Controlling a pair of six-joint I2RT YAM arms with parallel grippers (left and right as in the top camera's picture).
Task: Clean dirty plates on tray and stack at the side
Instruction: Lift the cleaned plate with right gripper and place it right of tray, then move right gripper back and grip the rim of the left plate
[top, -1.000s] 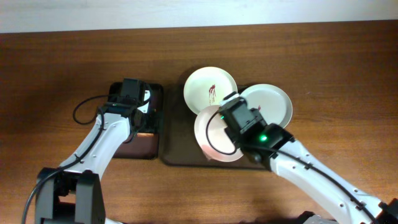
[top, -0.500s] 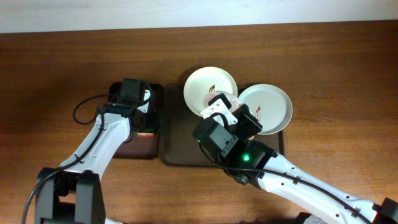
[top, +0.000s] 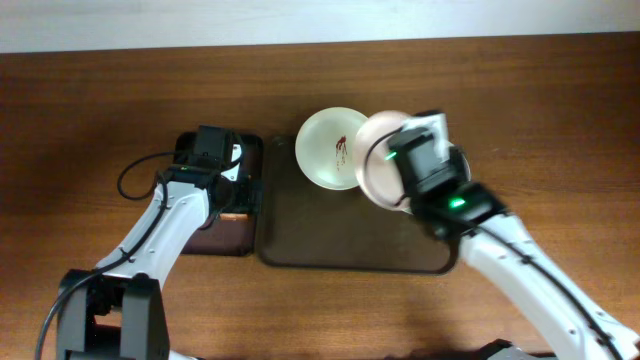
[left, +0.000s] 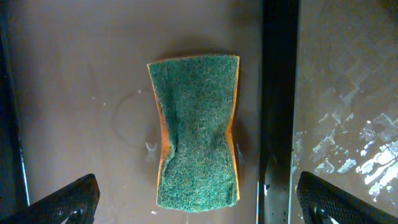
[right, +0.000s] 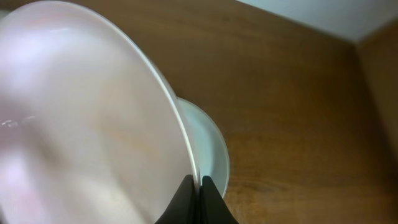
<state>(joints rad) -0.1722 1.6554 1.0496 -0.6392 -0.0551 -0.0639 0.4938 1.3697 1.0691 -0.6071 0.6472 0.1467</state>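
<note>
**Held plate** (right: 93, 112): round, shallow, white, with a raised rim.
- Position: off the tray, tilted partway, above the tray's far right part. From overhead its edge overlaps the smeared plate. Whether the two touch cannot be told.
- Smear: none shows on the face in view, which is blurred in the wrist picture.
- Handling, as judged: stiff, smooth and likely slippery. It is light enough to hang from one pinch, prone to swing about that pinch, and liable to chip if dropped.
- Best hold: the raised rim, since the flat centre offers nothing to grip.

**Right fingers** (right: 185, 204): closed tight on the rim of the held plate, one on each face.

**Smeared plate** (top: 332, 148): white and round, lying flat at the tray's far edge. A dark-red mark sits near its middle.

**Third plate** (right: 214, 149): white, lying flat below the held plate. Only a crescent of it shows.

**Tray** (top: 320, 235): large, dark brown, rectangular with rounded corners. Its near half is bare.

**Small tray** (top: 250, 200): narrow and black-rimmed, just left of the large tray.

**Sponge** (left: 196, 130): green on top with orange sides, pinched in at the waist, lying in the small tray.

**Left fingers** (left: 65, 202): spread wide and holding nothing, directly above the sponge.

**Counter** (top: 100, 100): brown wood, bearing both trays.
</note>
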